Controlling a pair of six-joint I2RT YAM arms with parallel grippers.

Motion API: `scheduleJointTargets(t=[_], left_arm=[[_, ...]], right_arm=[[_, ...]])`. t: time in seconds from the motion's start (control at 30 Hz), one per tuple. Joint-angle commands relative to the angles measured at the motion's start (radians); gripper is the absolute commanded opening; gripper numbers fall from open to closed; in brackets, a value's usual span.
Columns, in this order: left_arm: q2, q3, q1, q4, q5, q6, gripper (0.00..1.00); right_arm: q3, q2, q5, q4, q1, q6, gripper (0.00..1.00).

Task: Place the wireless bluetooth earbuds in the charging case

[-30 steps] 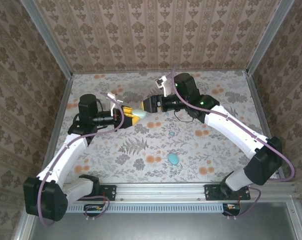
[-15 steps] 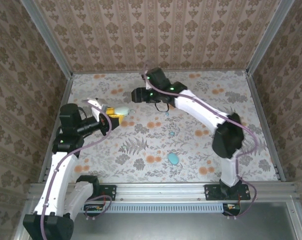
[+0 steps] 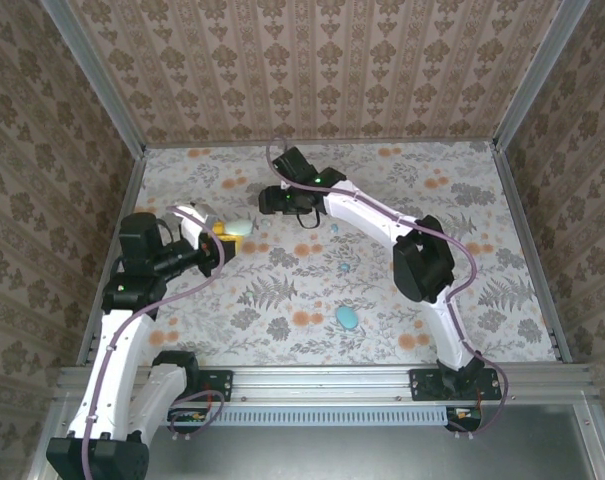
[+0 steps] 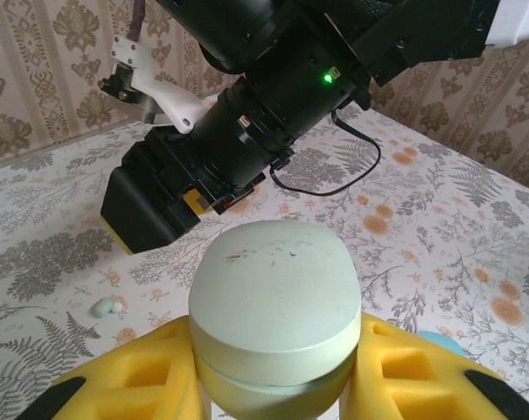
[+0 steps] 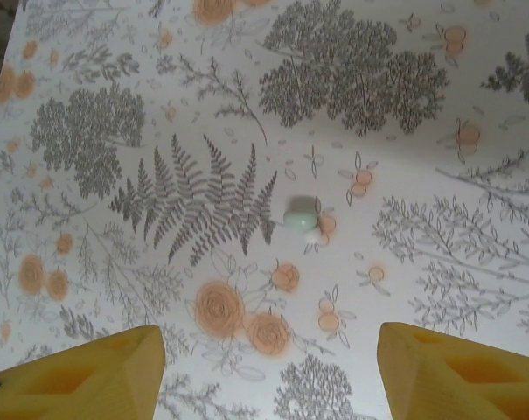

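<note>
Left claw [image 4: 277,381]: gripping pale green case [image 4: 275,289], clamped tight. Right claw [image 5: 266,372]: gaping, holding nothing, hanging above earbud [image 5: 300,215] lying on tabletop [image 5: 115,227].

We see the left arm [image 3: 117,350] and right arm [image 3: 367,215] built of white links joined by black cylindrical housings. A purple cable [image 3: 470,265] trails along each. A green light [image 4: 329,77] glows on the right wrist. Yellow foam pads [image 5: 80,372] line the left gripper [image 4: 277,385] and right gripper [image 5: 266,350].
</note>
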Motion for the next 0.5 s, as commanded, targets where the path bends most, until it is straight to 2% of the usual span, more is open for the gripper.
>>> scheduleJointTargets(t=[0.0, 0.17, 0.33, 0.47], left_arm=[[-0.017, -0.019, 0.007, -0.009, -0.021, 0.011, 0.0], [0.0, -0.034, 0.007, -0.009, -0.03, -0.005, 0.0], [0.011, -0.036, 0.01, -0.018, -0.032, -0.006, 0.0], [0.013, -0.04, 0.013, -0.016, -0.031, -0.006, 0.0]], right_arm=[[0.082, 0.1, 0.058, -0.034, 0.007, -0.03, 0.66], [0.286, 0.266, 0.06, -0.085, 0.008, -0.064, 0.65], [0.474, 0.407, 0.068, -0.105, 0.016, -0.093, 0.58], [0.542, 0.473, 0.078, -0.095, 0.02, -0.123, 0.52]])
